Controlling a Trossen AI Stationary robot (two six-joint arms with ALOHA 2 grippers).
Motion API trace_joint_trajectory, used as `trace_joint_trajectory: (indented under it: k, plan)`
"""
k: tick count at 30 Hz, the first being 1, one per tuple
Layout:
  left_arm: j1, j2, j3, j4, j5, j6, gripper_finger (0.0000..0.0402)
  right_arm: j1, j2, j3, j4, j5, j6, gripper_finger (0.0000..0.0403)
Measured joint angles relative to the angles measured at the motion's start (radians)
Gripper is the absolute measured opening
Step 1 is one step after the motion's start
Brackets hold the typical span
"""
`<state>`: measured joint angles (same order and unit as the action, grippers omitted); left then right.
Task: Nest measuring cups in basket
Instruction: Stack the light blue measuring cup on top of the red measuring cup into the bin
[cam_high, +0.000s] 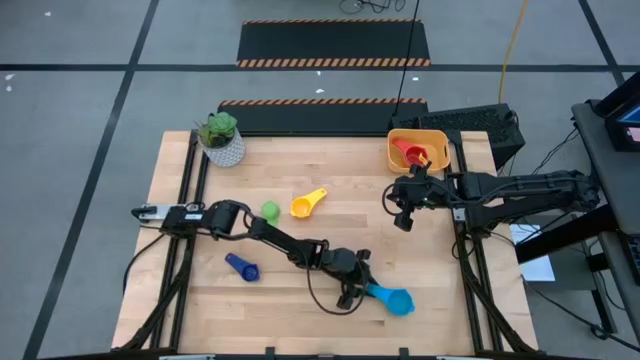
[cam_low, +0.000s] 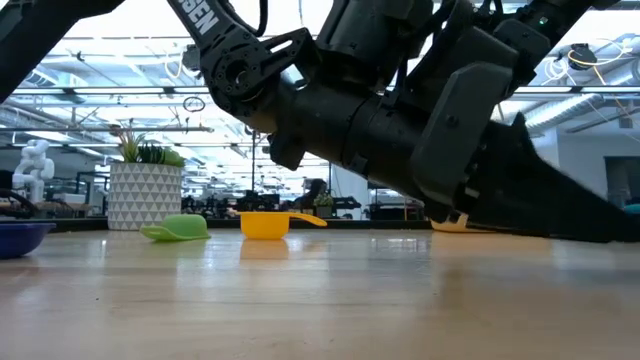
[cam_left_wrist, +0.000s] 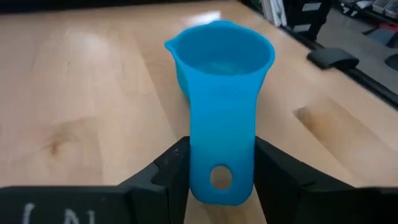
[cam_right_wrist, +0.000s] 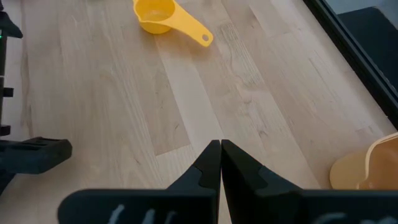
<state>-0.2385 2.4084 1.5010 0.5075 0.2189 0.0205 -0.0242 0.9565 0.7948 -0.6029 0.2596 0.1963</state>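
Observation:
A light blue measuring cup (cam_high: 395, 300) (cam_left_wrist: 221, 56) stands near the table's front edge, opening up. My left gripper (cam_high: 362, 290) (cam_left_wrist: 221, 180) reaches low across the table and is shut on its handle. My right gripper (cam_high: 403, 222) (cam_right_wrist: 220, 149) hangs shut over the table's right half, just in front of the yellow-orange basket (cam_high: 400, 135); it holds nothing. A red cup (cam_high: 412, 152) lies in the basket. Green (cam_high: 270, 211), yellow (cam_high: 307, 203) and dark blue (cam_high: 242, 267) cups rest on the wood. My left gripper has the flat handle's free end (cam_left_wrist: 222, 162), by its hole, pinched between the two fingers (cam_left_wrist: 177, 171), one on each long edge. The fingers come nearly level from the table's left, lying along the handle. The cup sits upright with its bowl (cam_left_wrist: 217, 68) on the table.
A white pot with a green plant (cam_high: 222, 140) stands at the far left corner. The yellow cup (cam_right_wrist: 168, 17) lies ahead of my right gripper. Bare wood lies between the blue cup and the basket, and the table's front edge is close to the cup.

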Motion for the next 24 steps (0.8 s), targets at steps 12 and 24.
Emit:
trace_joint_trajectory:
  k: [12, 24]
  plan:
    - [0.062, -0.093, 0.000, -0.196, 0.000, 0.047, 0.0140, 0.000, 0.000, 0.000, -0.009, 0.000, 0.000, 0.0004]
    - [0.105, -0.163, -0.001, -0.393, -0.011, 0.080, 0.0142, 0.046, 0.000, -0.032, -0.090, -0.025, 0.347, 0.0021]
